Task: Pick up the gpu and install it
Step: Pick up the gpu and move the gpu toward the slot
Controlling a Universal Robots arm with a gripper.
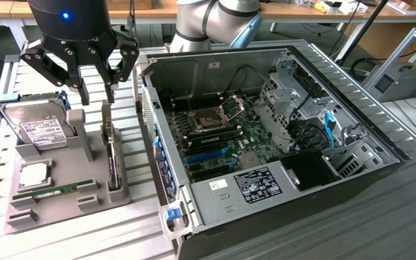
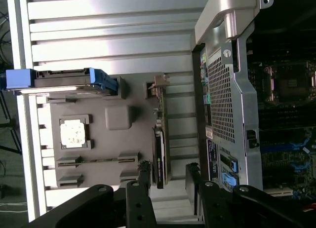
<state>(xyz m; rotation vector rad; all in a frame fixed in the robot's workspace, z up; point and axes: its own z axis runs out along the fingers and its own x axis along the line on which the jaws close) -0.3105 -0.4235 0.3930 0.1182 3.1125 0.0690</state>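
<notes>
Jaws: I see the gripper point(image 1: 97, 100) spread open with nothing between its fingers, hanging over the grey holder point(image 1: 60, 162).
Card: the gpu point(image 1: 111, 157) stands on its long edge in a slot of that holder, right under the jaws. I see no contact with it.
Why on edge: I judge the slot keeps the card upright so one finger can come down on each flat face. Lying flat, it would offer no such grip.
Why the jaws sit so: their gap runs across the card's thin side, which suits a pinch on the board.
Outside one finger: the hard drive point(image 1: 38, 130) leans in its blue frame, with the chip point(image 1: 33, 174) lying flat and the memory stick point(image 1: 56, 190) standing on its long edge in their own pockets.
Outside the other finger: the open computer case point(image 1: 193, 70) lies with its motherboard point(image 1: 215, 135) bared.
Exterior view: it gives me height, with the fingertips close above the card's upper end.
Wrist view: looking down past the fingers point(image 2: 144, 173), the gpu point(image 2: 160, 154) lies between them, nearer the hard-drive-side one. Its silver bracket point(image 2: 158, 85) is at the end far from the jaws.
</notes>
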